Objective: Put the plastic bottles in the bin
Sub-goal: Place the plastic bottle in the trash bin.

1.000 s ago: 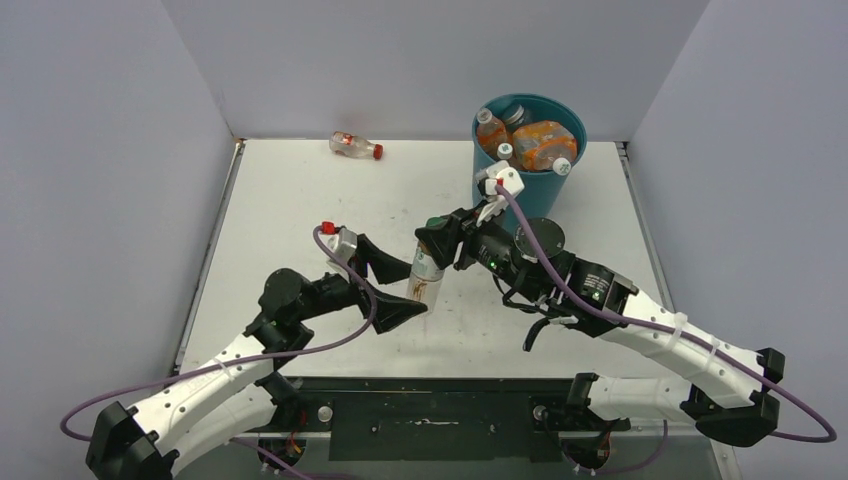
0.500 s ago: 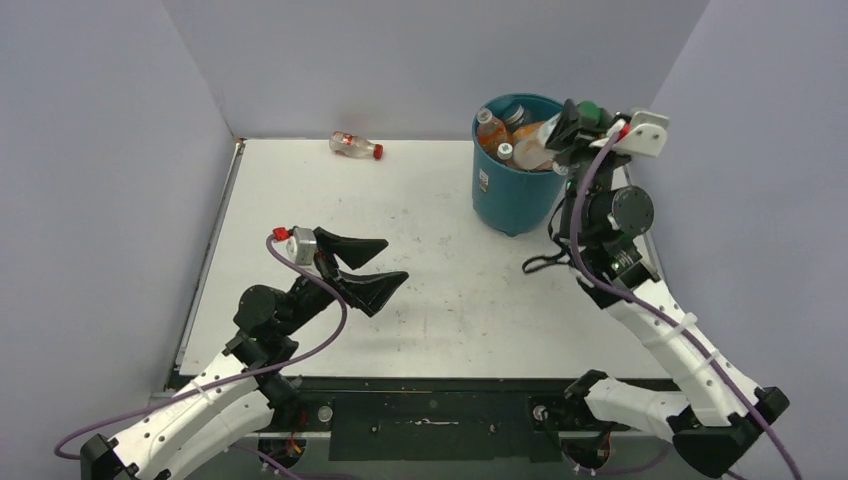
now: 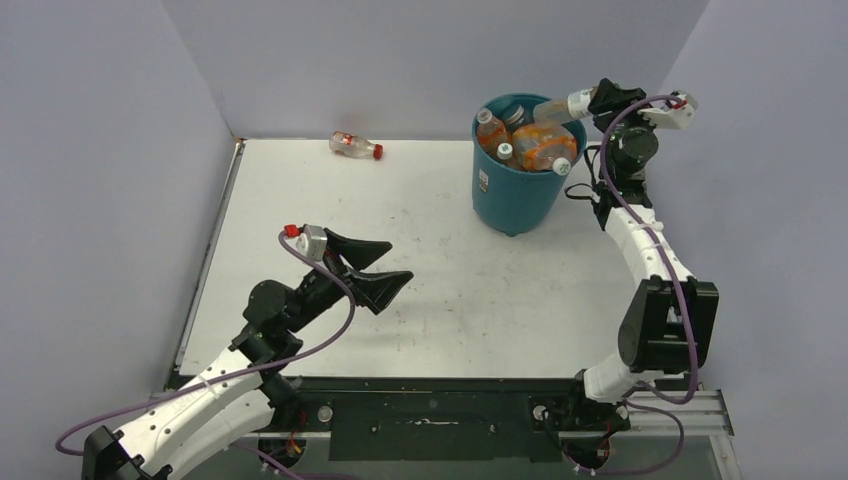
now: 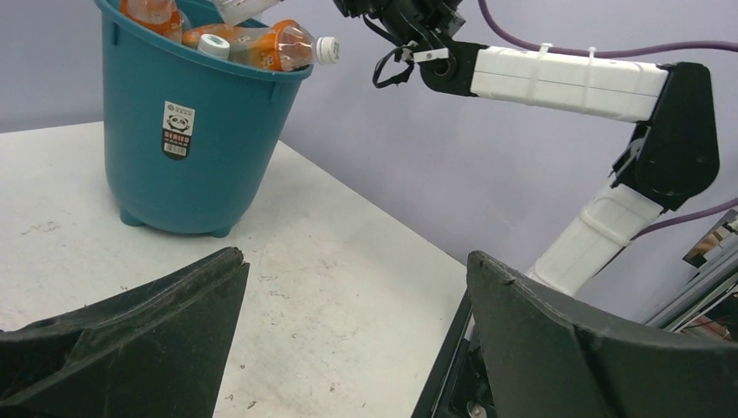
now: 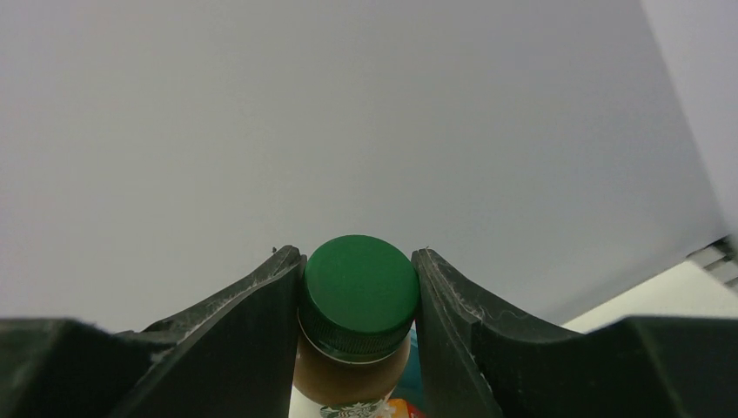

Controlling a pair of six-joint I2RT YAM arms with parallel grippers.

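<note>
Over bin (image 3: 515, 195), right end effector (image 3: 598, 99) tight around green-capped bottle (image 3: 560, 108)

Right wrist cam only catches the cap and neck of the green-cap bottle (image 5: 357, 296), the rest runs off the bottom edge. Left wrist cam chops off the bin (image 4: 200, 131) top. Far bottle (image 3: 355, 146) label: too small to read.

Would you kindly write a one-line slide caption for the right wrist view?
Right gripper shut on a green-capped bottle at its cap, plain grey wall behind.
</note>
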